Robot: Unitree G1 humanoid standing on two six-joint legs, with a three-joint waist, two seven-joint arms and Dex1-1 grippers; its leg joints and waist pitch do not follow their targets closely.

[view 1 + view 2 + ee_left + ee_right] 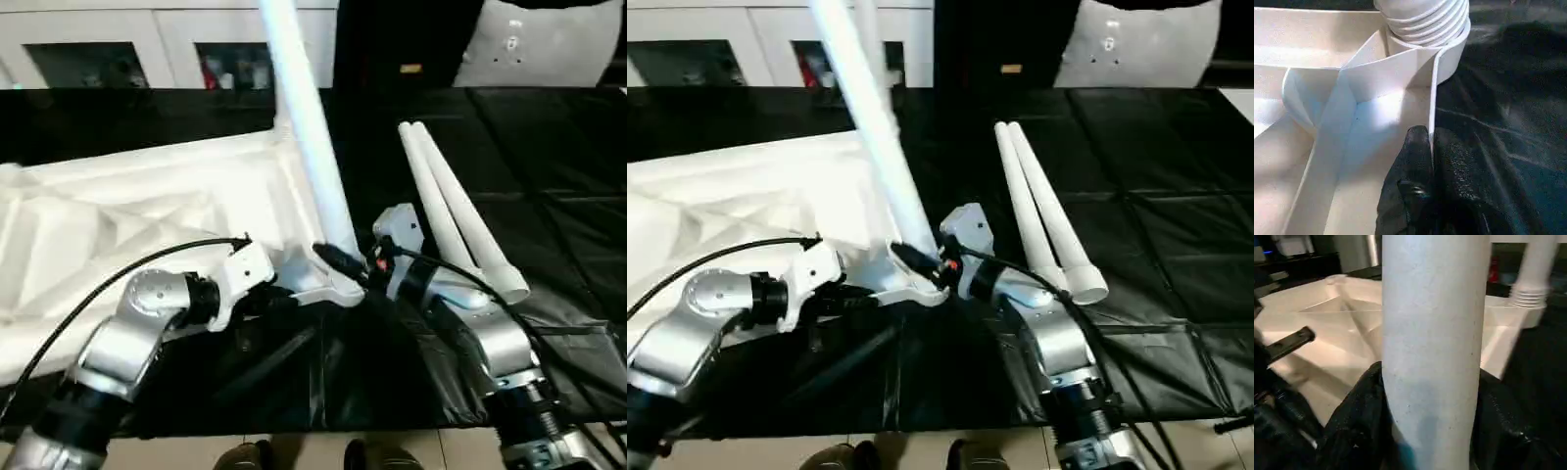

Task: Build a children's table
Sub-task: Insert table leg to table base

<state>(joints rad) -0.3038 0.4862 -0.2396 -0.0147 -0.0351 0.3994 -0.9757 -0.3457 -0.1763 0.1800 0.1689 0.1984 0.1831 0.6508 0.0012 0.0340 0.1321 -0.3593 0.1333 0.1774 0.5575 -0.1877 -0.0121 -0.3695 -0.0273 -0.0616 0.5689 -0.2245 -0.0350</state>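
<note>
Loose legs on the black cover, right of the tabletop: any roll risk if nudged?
The two loose legs are smooth, round cylinders lying side by side, so probably yes. Their flared ends would likely make them curve rather than roll straight. They look like rigid plastic, probably light, so even a slight bump from the right gripper may shift them.

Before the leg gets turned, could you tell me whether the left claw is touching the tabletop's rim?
Touching: the left wrist view shows the left claw pinching the tabletop's rim.
</note>
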